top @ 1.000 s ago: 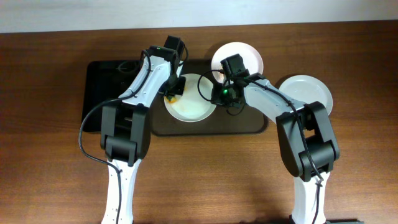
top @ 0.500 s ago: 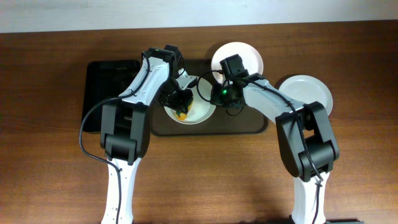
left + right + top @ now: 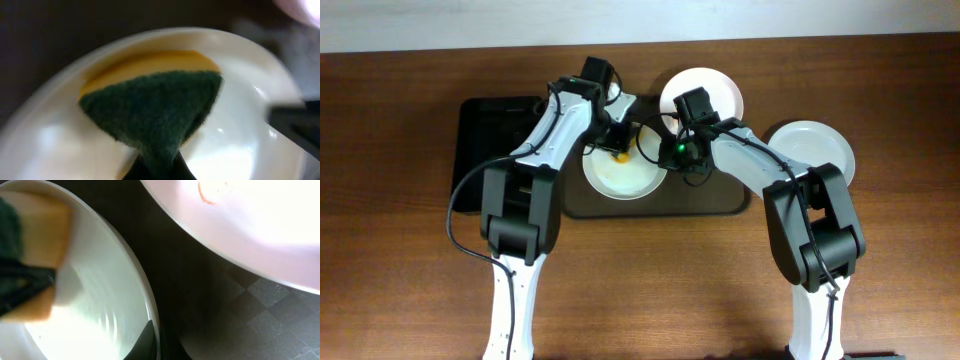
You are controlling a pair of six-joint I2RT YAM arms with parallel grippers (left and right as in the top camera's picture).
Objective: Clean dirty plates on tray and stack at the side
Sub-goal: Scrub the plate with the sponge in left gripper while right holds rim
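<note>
A white plate (image 3: 628, 175) lies on the dark brown tray (image 3: 710, 203). My left gripper (image 3: 610, 140) is shut on a green-and-yellow sponge (image 3: 617, 155) and presses it onto the plate's far side. In the left wrist view the sponge (image 3: 155, 105) lies green face up on the plate (image 3: 250, 145), pinched in my left gripper (image 3: 159, 170). My right gripper (image 3: 667, 150) is shut on that plate's right rim (image 3: 145, 300). A second plate (image 3: 705, 90) with an orange smear (image 3: 205, 195) sits at the tray's back right. A third plate (image 3: 815, 150) rests on the table, right of the tray.
A smaller glossy black tray (image 3: 485, 150) lies left of the brown tray, partly under my left arm. The table (image 3: 660, 290) is brown wood. Both arms reach in over the brown tray from its sides.
The left gripper swept the sponge from the plate's far left toward its middle, then back to the far side. The right gripper and the plate stayed put.
</note>
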